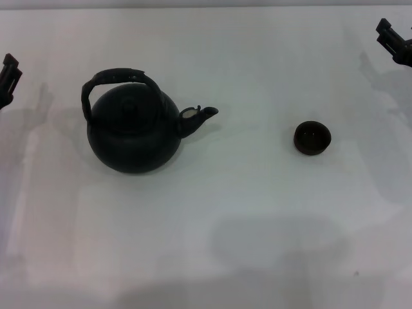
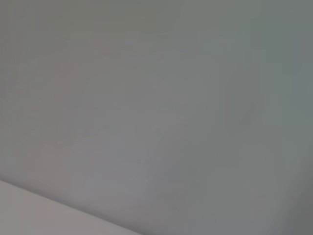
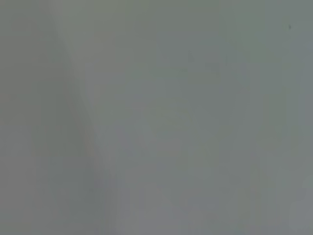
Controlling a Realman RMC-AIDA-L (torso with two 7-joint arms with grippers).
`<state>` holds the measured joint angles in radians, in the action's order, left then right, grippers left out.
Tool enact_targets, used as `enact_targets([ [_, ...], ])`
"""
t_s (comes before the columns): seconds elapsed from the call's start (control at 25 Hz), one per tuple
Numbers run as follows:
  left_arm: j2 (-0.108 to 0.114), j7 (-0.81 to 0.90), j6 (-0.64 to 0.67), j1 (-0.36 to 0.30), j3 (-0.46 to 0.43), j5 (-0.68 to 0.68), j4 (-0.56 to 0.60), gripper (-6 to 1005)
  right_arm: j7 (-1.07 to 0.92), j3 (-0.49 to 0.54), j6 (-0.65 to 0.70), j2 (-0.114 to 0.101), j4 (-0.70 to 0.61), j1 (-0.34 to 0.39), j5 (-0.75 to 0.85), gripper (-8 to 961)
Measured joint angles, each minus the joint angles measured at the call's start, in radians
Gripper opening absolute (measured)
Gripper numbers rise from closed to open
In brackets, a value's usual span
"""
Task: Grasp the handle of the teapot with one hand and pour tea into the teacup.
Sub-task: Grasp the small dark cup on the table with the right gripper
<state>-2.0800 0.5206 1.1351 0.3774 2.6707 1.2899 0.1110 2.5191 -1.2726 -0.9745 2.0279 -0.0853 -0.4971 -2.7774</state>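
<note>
Fingers of left gripper [image 1: 8, 77] well apart from teapot [image 1: 134, 132] (teacup [image 1: 313, 138] opposite)

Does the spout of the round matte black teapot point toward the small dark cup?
Yes, in the head view the round matte black teapot has its short spout directed toward the small dark cup.

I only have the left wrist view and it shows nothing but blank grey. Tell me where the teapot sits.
Observer: The teapot stands upright on the white table, on the robot's left side.
Operator: Give me the spout's direction.
Observer: The spout points toward the teacup, which stands apart on the robot's right.
Operator: Report the claws.
Observer: The left claw is at the head view's left edge and the right claw is in the far right corner; neither touches the handle.
</note>
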Motion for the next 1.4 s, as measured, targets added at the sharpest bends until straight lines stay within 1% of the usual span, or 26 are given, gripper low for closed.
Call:
enact_targets([
  [0.84, 0.003, -0.001, 0.000, 0.001, -0.008, 0.006, -0.001, 845, -0.065, -0.001, 0.017, 0.000, -0.005, 0.002, -0.001, 827],
  [0.96, 0.003, -0.001, 0.000, -0.001, -0.008, 0.005, -0.001, 846, -0.108, -0.003, 0.008, -0.001, -0.006, 0.004, 0.002, 828],
  [1.0, 0.003, -0.001, 0.000, -0.002, -0.008, 0.004, -0.001, 846, -0.137, -0.007, 0.004, -0.002, -0.010, 0.005, 0.005, 827],
  [1.08, 0.003, -0.001, 0.000, -0.004, -0.007, 0.003, 0.001, 846, -0.234, -0.042, 0.000, -0.012, -0.033, 0.005, 0.026, 827],
  [1.2, 0.003, -0.001, 0.000, -0.005, -0.002, 0.002, 0.003, 846, -0.337, -0.096, -0.003, -0.031, -0.112, 0.007, 0.097, 825],
  [1.32, 0.002, -0.001, 0.000, -0.005, -0.002, 0.001, 0.002, 846, -0.403, -0.111, 0.004, -0.043, -0.209, 0.005, 0.243, 824],
  [1.4, 0.003, -0.001, 0.000, -0.005, -0.002, 0.001, 0.001, 846, -0.487, -0.112, 0.020, -0.052, -0.265, -0.009, 0.365, 823],
])
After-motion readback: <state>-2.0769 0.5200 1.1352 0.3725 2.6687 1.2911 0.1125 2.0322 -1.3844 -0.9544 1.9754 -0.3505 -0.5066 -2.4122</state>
